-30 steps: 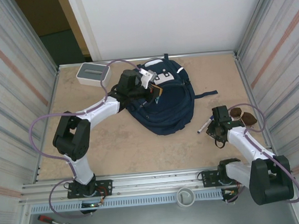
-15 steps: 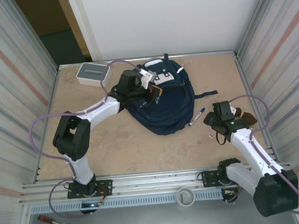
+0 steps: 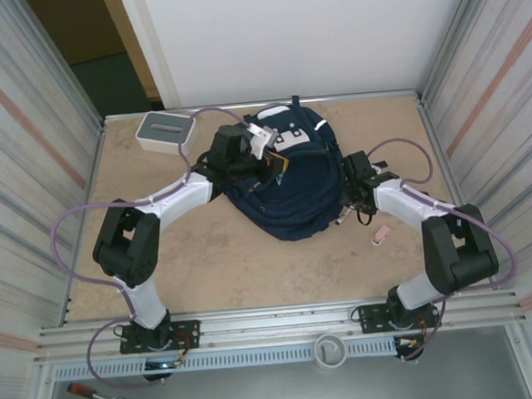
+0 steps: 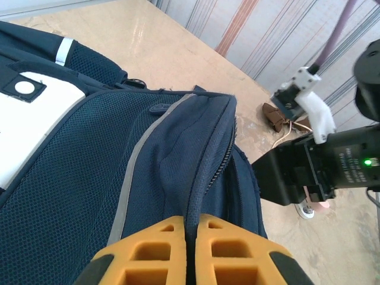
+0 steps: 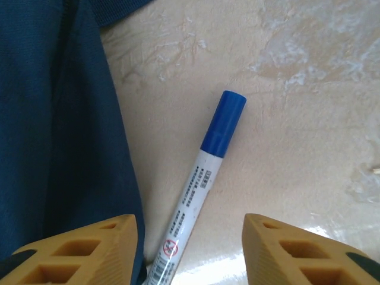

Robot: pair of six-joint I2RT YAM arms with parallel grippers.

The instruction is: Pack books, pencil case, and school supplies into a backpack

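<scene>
1. The right end effector (image 5: 190, 228) hangs low over the counter (image 3: 206, 258) with its fingers spread. One finger stands on either side of the blue-capped marker (image 5: 205, 184), and nothing is pinched yet.
2. The marker lies flat on the counter, just beside the right edge of the backpack (image 3: 302, 192). Its long axis runs away from the end effector, white barrel near and blue cap far, leaning a little to the right. The fingers therefore straddle the barrel across its width, which suits a closing grip.
3. The left end effector (image 4: 189, 222) is pressed together on the backpack's fabric at the zip line.
4. The right arm is much the nearer to the marker, and the left is occupied.
5. A small pink stick (image 3: 381, 235) lies on the counter near the right arm, towards the bases. A white box (image 3: 163, 131) sits well apart at the far left.
6. The backpack's fabric lies right against one finger, so closing could catch cloth along with the barrel.
</scene>
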